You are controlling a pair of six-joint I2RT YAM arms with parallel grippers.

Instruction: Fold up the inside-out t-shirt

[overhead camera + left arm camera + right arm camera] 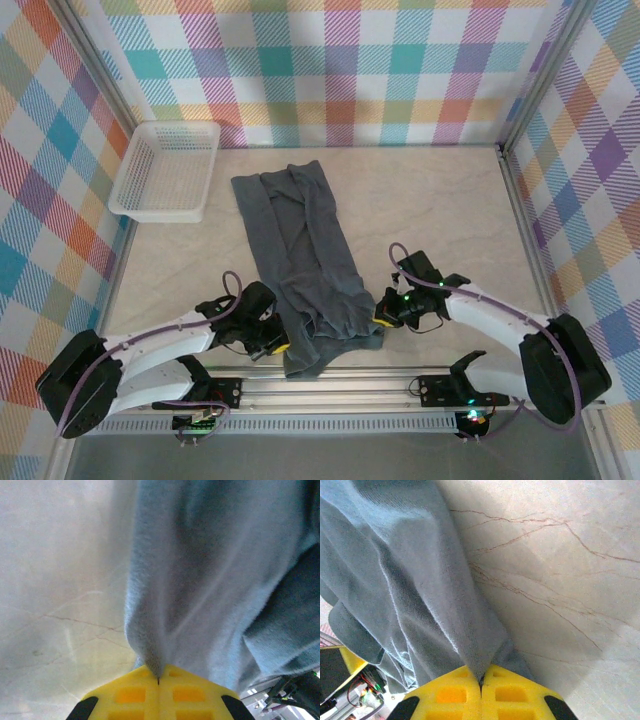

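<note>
While the basket (130,186) sits apart, the left gripper (158,679) and right gripper (481,679) each pinch the inside-out t-shirt (300,240).

The inside-out t-shirt (300,250) lies on the tabletop (440,200), running from far centre to the near edge. A basket (155,208) sits far left, apart from it. The left pincer (280,345) meets its near left edge, the right pincer (380,318) its near right edge.
</note>
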